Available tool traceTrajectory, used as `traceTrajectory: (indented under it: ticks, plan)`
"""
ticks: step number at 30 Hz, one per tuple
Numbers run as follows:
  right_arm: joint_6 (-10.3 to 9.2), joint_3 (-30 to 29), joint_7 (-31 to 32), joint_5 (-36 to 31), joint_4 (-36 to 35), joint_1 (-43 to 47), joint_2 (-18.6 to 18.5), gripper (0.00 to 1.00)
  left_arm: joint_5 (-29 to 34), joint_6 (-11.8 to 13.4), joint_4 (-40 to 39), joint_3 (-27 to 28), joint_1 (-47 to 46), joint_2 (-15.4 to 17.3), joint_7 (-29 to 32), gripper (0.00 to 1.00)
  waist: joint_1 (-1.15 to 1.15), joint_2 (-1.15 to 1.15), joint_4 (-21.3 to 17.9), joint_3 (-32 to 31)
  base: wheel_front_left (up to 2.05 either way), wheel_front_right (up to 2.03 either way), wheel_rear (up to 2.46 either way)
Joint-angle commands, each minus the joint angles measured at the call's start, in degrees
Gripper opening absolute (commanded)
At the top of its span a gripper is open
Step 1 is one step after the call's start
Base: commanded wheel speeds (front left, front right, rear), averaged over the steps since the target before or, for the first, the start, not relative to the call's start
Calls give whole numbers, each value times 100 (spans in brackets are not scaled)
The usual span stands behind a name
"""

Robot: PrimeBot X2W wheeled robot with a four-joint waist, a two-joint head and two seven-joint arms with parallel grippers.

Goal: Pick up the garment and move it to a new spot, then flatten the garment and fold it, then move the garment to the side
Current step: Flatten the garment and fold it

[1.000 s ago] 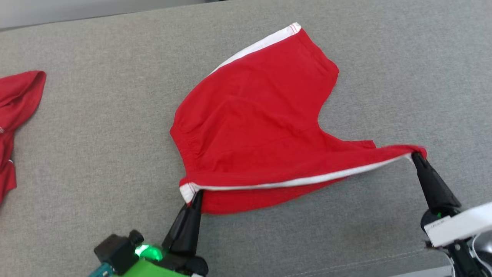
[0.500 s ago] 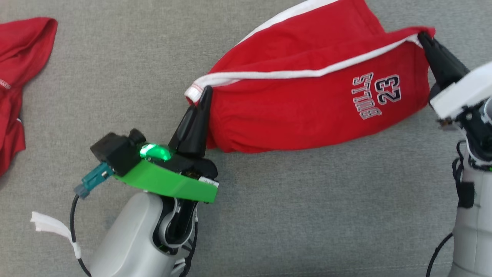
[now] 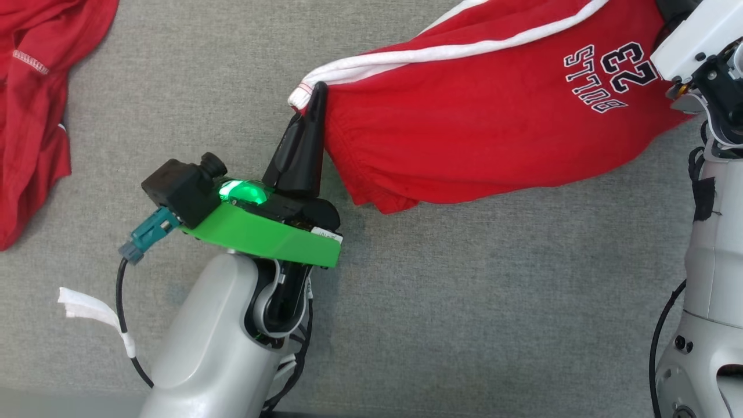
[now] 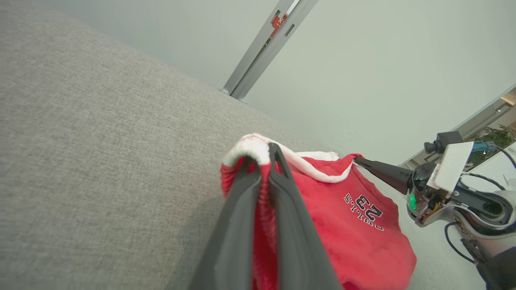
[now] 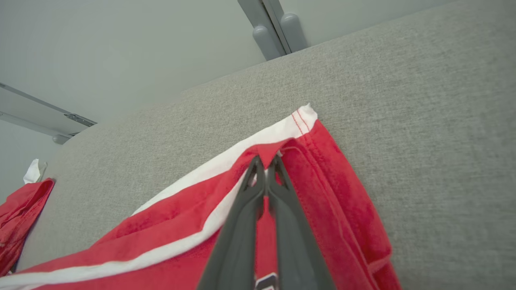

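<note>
The grey woven-fabric counter (image 3: 464, 302) lies under everything. Above it, the red cotton shorts with white side stripes and a dark "BULLS 23" print (image 3: 482, 133) are strung between the two arms, across the upper middle and right of the head view. Their loose lower folds sag, and the far leg seems to rest on the counter in the right wrist view.

The shorts look light, soft and quite limp. They should droop wherever they are not held, and the knit cloth is neither slippery nor fragile. The thick hemmed corners at the white trim are probably the best places to hold, since two corners pulled apart keep an edge taut.

A second crumpled red garment (image 3: 35, 104) lies well apart at the far left.

The left fingers (image 4: 242, 225) are pressed together on a white-trimmed corner, with red cloth pinched between them. The right fingers (image 5: 242, 233) are squeezed tight on red fabric just below the stripe.
</note>
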Motion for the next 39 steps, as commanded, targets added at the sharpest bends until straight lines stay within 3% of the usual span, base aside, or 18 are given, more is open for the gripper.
traceTrajectory:
  ticks: [1,11,12,13,14,15,16,21,26,32,39]
  plan:
    - [2,-9,-63,-52,58,-67,-40,0,-9,2,27,1,-99,-4,-17,0,0,0,89,68,0,0,0]
    - [2,20,-532,-224,387,-221,-205,0,-3,2,102,-220,-285,-21,-10,0,0,0,38,117,0,0,0]
    - [2,25,-593,-225,429,-249,-202,0,18,2,149,-214,-302,-23,-10,5,0,0,25,121,0,0,0]
    - [2,1,-674,-236,475,-274,-186,0,32,2,207,-196,-321,-24,-10,21,0,0,8,125,0,0,0]
    - [2,-6,-763,-263,496,-290,-175,17,53,2,276,-184,-335,-24,-10,34,0,0,-4,128,0,0,0]
    - [2,-18,-882,-283,521,-305,-161,79,91,2,338,-188,-351,-24,-10,78,0,0,-19,126,0,0,0]
    - [2,-68,-1010,-297,584,-315,-135,100,100,2,430,-191,-363,-25,-10,100,0,0,-34,113,0,0,0]
    - [2,155,-1372,-164,758,-251,-154,100,282,55,792,-51,-203,-23,-10,100,0,0,-137,-20,0,0,0]
    - [2,608,-1576,126,499,-2,-377,100,879,302,709,123,100,124,-9,100,0,0,-275,-199,0,0,0]
    - [1,1246,-1373,-94,121,479,-1131,100,1741,752,-29,537,746,209,-10,100,0,0,-377,-323,0,0,0]
    - [1,1344,-969,-480,215,588,-1481,100,2778,882,-1070,1070,1315,43,-10,100,0,0,-180,-191,0,0,0]
